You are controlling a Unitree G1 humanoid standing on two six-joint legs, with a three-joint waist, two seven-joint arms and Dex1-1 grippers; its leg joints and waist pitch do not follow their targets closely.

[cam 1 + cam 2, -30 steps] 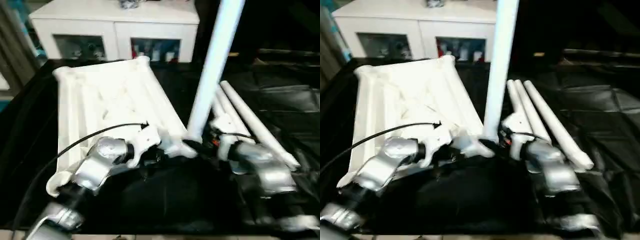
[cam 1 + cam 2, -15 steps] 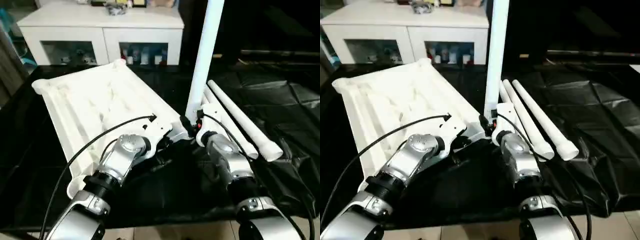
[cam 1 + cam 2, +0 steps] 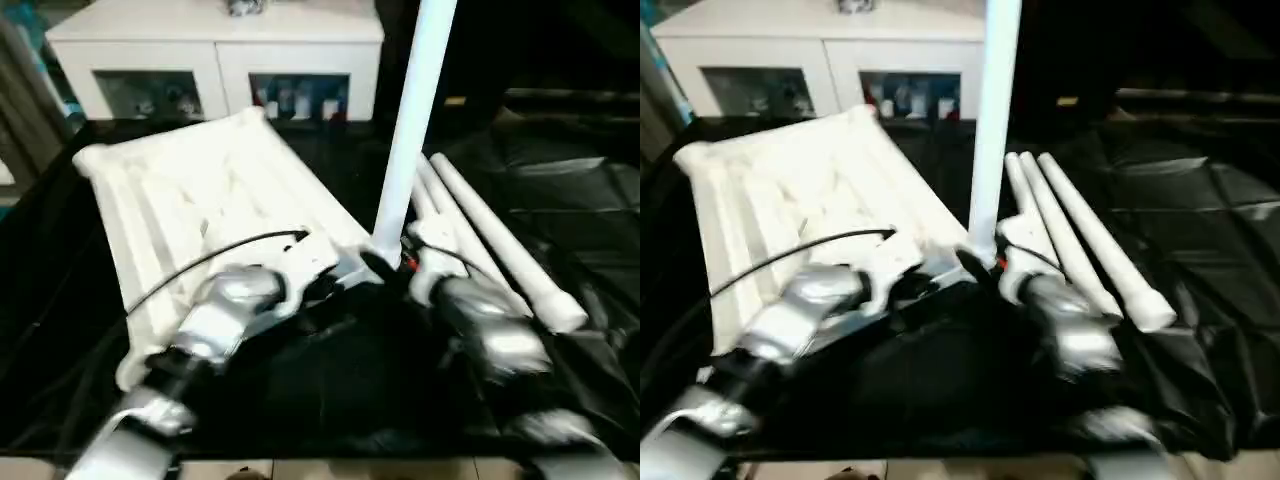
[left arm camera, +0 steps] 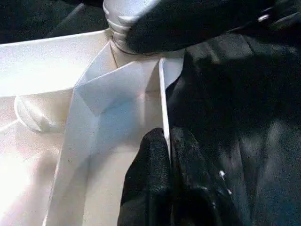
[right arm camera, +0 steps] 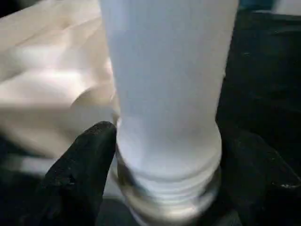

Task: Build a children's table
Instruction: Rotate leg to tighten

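The children's table top lies upside down on black cloth, ribbed underside up. One white leg stands upright in its near right corner socket. My right gripper is at the base of that leg, with a black finger pressed against each side just above the threaded collar. My left gripper is shut on the thin rim of the table top, beside the same corner. Three more legs lie side by side on the cloth to the right of the top.
A white cabinet with glass doors stands behind the table top. Crumpled black cloth covers the surface out to the right. A black cable runs along my left forearm over the top's near edge.
The head views have shifted, so the camera moved. Both grippers stay at the near right corner and the leg stays upright in its socket.
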